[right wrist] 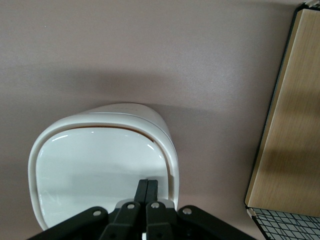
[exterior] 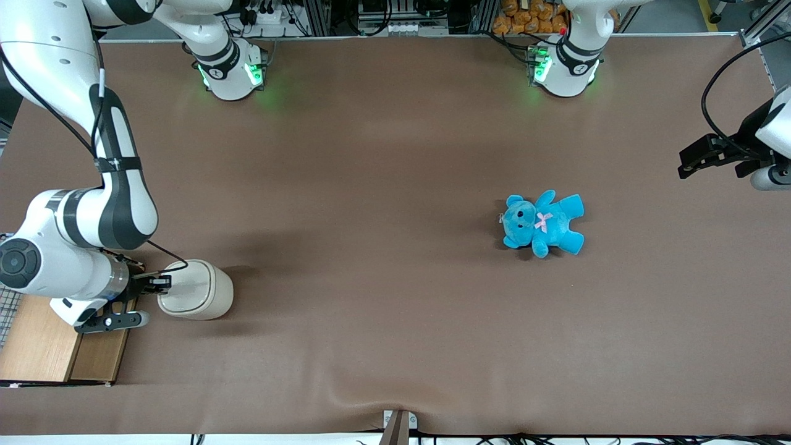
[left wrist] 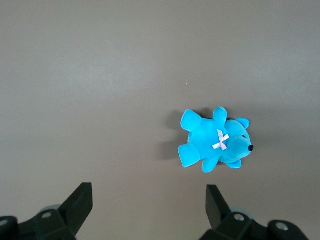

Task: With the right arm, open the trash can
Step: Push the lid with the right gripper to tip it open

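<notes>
The cream-white trash can (exterior: pixel 201 290) stands on the brown table toward the working arm's end. In the right wrist view its flat glossy lid (right wrist: pixel 95 170) sits inside the rounded rim, with a thin dark seam along one edge. My right arm (exterior: pixel 80 222) reaches down beside the can. Its black gripper (exterior: pixel 162 283) is at the can's edge on the arm's side. In the wrist view the gripper (right wrist: pixel 148 186) has its two fingers pressed together, tips over the lid near the rim, with nothing between them.
A wooden-topped wire crate (exterior: pixel 43 340) stands right beside the can under my wrist; its wooden top also shows in the right wrist view (right wrist: pixel 295 125). A blue teddy bear (exterior: pixel 544 222) lies on the table toward the parked arm's end.
</notes>
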`<state>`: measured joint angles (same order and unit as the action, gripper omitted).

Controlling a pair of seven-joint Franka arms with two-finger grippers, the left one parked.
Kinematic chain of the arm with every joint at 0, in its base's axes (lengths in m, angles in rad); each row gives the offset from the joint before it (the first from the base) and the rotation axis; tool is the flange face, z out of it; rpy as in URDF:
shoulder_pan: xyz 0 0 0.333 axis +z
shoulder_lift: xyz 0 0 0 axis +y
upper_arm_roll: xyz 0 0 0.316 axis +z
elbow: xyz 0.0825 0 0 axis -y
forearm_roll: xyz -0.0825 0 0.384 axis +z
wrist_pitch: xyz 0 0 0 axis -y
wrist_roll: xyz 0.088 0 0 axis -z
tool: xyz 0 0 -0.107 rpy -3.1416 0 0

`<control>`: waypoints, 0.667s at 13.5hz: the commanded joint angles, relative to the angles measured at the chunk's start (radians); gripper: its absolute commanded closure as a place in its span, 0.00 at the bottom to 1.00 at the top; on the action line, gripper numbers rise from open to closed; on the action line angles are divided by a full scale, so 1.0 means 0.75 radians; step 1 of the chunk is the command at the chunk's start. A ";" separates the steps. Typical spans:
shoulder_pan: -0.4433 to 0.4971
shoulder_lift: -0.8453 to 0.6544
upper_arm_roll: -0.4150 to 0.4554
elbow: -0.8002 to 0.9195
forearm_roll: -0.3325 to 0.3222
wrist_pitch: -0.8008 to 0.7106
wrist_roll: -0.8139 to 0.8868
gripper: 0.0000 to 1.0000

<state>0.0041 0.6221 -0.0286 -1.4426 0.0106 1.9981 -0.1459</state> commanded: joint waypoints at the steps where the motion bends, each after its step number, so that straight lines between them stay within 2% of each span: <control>1: -0.012 0.032 0.008 0.034 0.015 0.009 -0.024 1.00; 9: -0.016 0.044 0.008 0.009 0.013 0.070 -0.026 1.00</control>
<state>0.0018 0.6331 -0.0289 -1.4427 0.0106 2.0246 -0.1462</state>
